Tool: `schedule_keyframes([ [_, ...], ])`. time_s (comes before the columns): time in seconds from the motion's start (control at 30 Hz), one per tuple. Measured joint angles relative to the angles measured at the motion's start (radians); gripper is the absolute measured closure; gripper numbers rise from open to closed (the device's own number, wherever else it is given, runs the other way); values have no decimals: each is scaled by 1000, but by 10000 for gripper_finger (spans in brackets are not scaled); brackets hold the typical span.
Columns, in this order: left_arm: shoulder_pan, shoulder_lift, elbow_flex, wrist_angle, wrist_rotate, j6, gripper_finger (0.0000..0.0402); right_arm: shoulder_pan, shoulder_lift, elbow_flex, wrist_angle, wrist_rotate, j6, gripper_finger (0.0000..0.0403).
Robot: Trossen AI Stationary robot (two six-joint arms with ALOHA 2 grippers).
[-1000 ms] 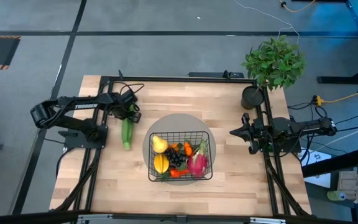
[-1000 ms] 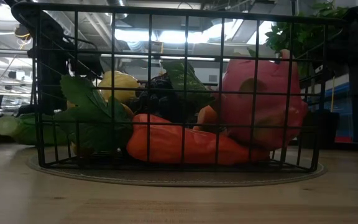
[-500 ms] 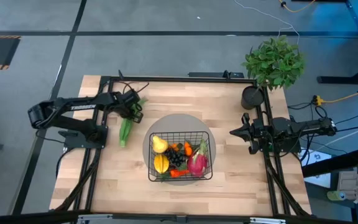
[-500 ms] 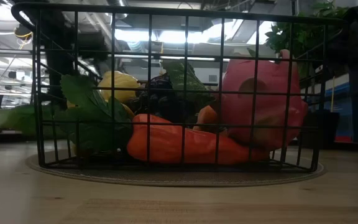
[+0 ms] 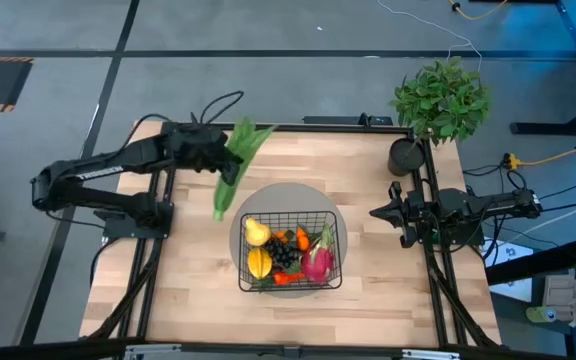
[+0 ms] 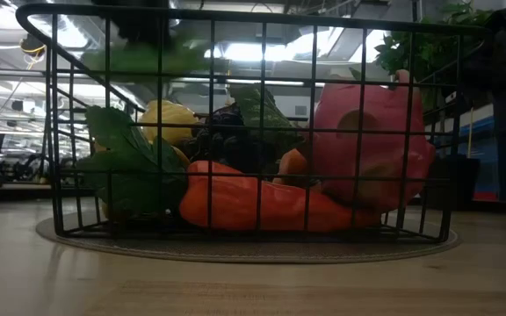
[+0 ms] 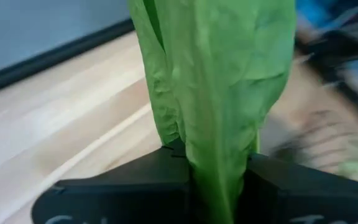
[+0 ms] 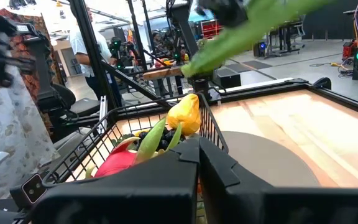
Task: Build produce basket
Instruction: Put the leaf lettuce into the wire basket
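The black wire basket (image 5: 288, 213) stands mid-table on a round grey mat (image 5: 286, 196). It holds a pink dragon fruit (image 5: 318, 263), yellow fruits (image 5: 257, 232), dark grapes (image 5: 284, 255) and an orange carrot (image 6: 253, 204). My left gripper (image 5: 222, 162) is up in the air beyond the basket's far left corner, shut on a long green leafy stalk (image 5: 230, 170). My right gripper (image 5: 376, 213) waits shut at the table's right side, touching nothing. My left gripper pinches the green stalk (image 7: 219, 177) between its two fingers (image 7: 160, 177), about midway along it, where the leaves begin. The fingers lie across the stalk. The leafy end (image 5: 253, 132) points toward the far edge. The pale stem end (image 5: 219, 210) hangs toward the basket, clear of the table.
A leafy potted plant (image 5: 440, 100) in a black pot (image 5: 405, 156) stands at the far right corner. Black frame rails (image 5: 288, 128) run along the table's far edge and sides. Bare wood lies in front of the basket and to its left.
My left gripper has taken hold of the green stalk, which lay on the table left of the basket, and has risen with it toward the far edge while tipping up. The stalk is now lifted clear and slanted, leafy end far and stem end toward the basket.
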Motion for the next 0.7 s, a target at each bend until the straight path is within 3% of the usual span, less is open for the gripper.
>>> schedule_keyframes([
  [0.37,-323,90,31,434,4,66,394,0,0,0,0,0,0,398],
  [0.7,-483,305,31,681,5,91,393,0,0,0,0,0,0,398],
])
